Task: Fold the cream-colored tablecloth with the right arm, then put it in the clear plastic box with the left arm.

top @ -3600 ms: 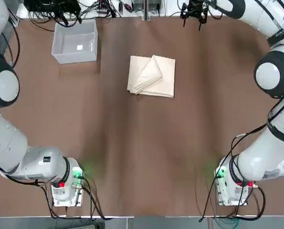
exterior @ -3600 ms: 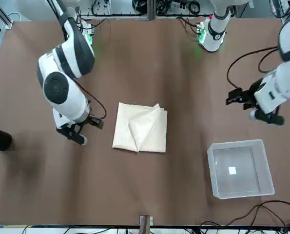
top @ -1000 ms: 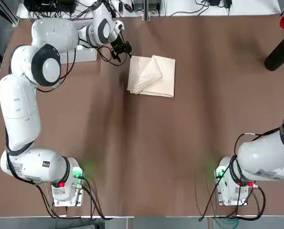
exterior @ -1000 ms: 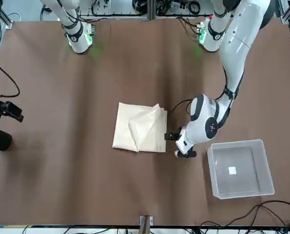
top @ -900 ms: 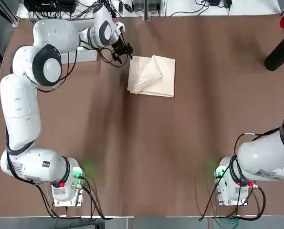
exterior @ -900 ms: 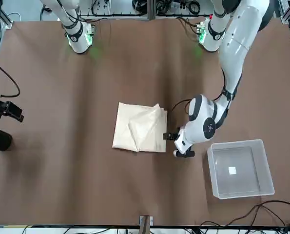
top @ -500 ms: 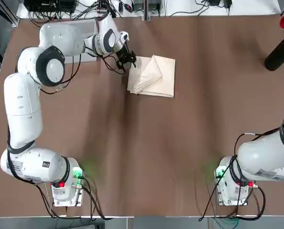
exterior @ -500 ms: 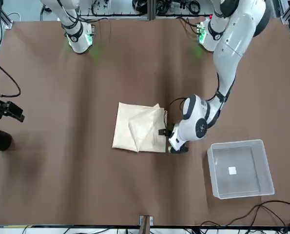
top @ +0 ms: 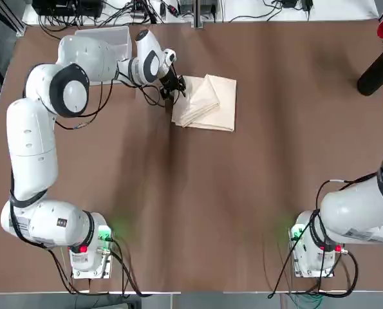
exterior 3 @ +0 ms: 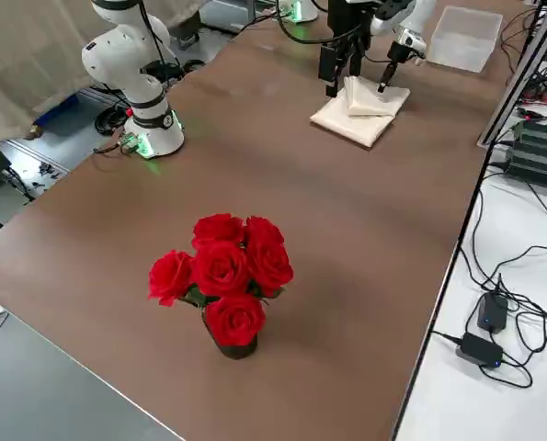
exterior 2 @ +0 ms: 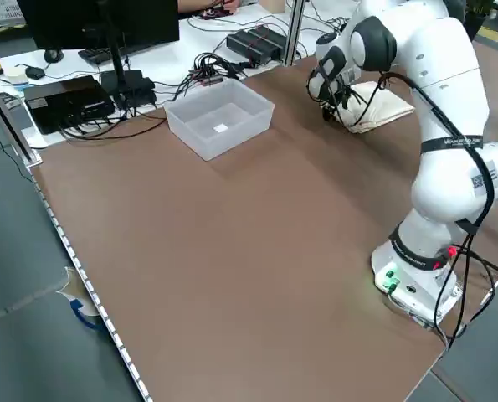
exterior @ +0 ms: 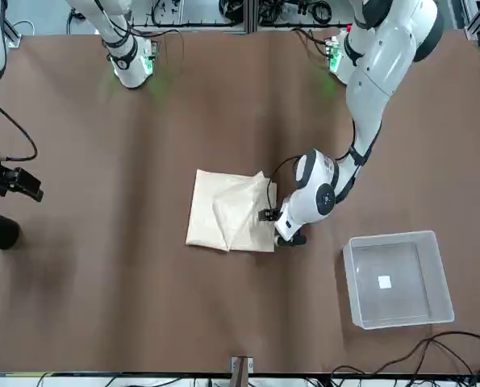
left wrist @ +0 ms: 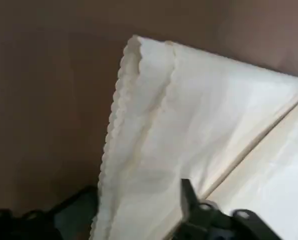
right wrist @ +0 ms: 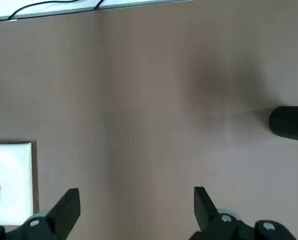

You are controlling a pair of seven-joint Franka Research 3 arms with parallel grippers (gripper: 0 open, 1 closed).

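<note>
We have the cream tablecloth (exterior: 231,211) folded into a compact bundle mid-table, toward the far edge from the bases; boxing remains. Our left gripper (left wrist: 138,205), fingers apart, is at its side, apparently about to grip. Our right gripper (right wrist: 137,205) waits wide open near the table's right edge. The plastic box (exterior: 401,282) awaits it.

The left arm (top: 33,148) partly covers the clear plastic box (top: 121,37) in the top view. A corner of the cream-colored tablecloth (left wrist: 154,100) runs past the left wrist view's edge, its creases blurred. The top view cuts off the right arm (top: 352,209) at its edge, leaving its gripper outside the picture. In the right wrist view, the black vase (right wrist: 291,123) is cropped, its red flowers out of that picture; 1 cloth side is cut off there.
</note>
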